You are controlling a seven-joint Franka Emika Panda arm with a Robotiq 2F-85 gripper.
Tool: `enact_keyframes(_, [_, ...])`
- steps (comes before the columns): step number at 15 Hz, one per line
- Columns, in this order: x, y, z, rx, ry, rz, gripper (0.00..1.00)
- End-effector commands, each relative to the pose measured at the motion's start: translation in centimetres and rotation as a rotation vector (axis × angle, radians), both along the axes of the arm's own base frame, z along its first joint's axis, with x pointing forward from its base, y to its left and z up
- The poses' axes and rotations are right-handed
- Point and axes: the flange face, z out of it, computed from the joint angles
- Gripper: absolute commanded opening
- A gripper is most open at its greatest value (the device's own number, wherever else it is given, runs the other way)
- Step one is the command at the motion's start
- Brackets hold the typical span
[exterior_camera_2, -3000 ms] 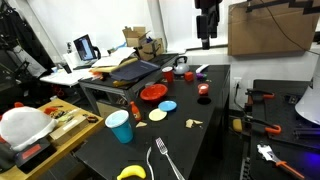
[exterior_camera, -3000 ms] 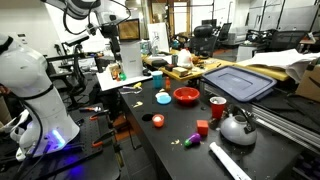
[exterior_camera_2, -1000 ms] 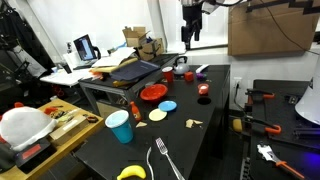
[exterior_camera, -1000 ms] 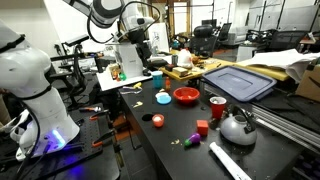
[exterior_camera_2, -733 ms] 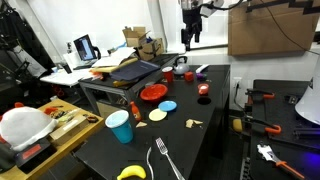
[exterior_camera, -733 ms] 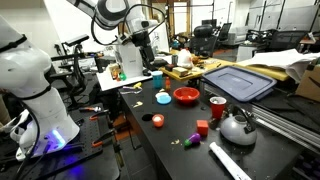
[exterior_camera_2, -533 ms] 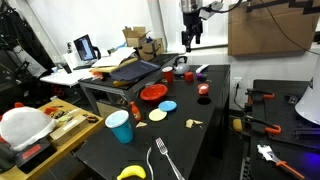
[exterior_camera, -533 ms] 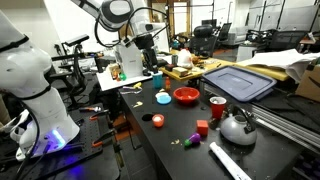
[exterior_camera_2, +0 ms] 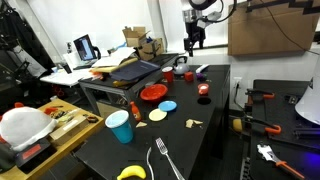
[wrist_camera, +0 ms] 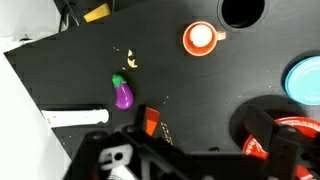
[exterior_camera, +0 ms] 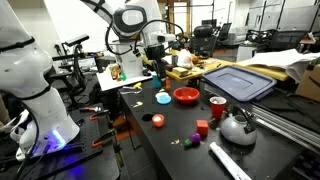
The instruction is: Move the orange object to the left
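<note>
Red-orange, small and cube-like: is that the orange object [exterior_camera: 202,128]? Where does it sit?

– You have it right. It stands on the black bench [exterior_camera: 160,145], just beside the grey kettle [exterior_camera: 237,127], with the taller red cup [exterior_camera: 217,108] behind it and a purple item [exterior_camera: 192,140] near its other side. In your wrist view it shows low in the picture (partly hidden by dark hardware [wrist_camera: 120,160]), down and to the right of the purple item.

– What else lies around it?

– A white strip [exterior_camera: 228,160] lies near it, toward the bench's end. The red bowl [exterior_camera: 186,96], a blue disc [exterior_camera: 164,98] and the round orange item [exterior_camera: 157,121] with the pale centre sit farther off, between it and your arm [exterior_camera: 130,20]. A few yellowish crumbs [wrist_camera: 128,58] lie beyond the purple item.

– And the fingers?

– Your fingers [exterior_camera_2: 190,43] hang high over the bench, well apart from the orange object. They are wide open.
</note>
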Motion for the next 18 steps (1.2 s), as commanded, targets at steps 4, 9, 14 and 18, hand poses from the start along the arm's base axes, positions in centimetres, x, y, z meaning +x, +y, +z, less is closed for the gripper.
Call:
enact_keyframes(4, [2.8,-3.8,-2.2,0.014,-0.038,-0.095,1.00])
enact_keyframes(9, [4.3,-6.2,-3.8,0.000,-0.040,-0.133,1.00])
enact_keyframes(14, [3.6,-5.4,-4.0,0.003,-0.020,-0.097,1.00])
enact_keyframes(18, [3.9,-5.4,-4.2,-0.001,-0.010,-0.103,1.00])
